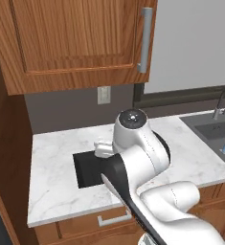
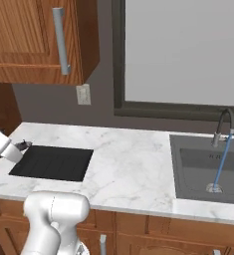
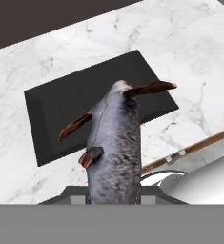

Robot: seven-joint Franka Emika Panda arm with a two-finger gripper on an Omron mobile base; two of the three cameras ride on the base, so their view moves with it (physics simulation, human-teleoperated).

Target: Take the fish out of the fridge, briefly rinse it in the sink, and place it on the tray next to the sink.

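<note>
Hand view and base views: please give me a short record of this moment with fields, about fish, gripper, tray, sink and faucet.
fish: grey body with reddish-brown fins, held in the gripper, above the tray
gripper: shut on the fish, over the left end of the tray
tray: flat black rectangle on the white marble counter, nothing lying on it yet
sink: dark grey basin, right of the tray, apart from it
faucet: thin dark curved, blue stream of water running into the sink
</note>
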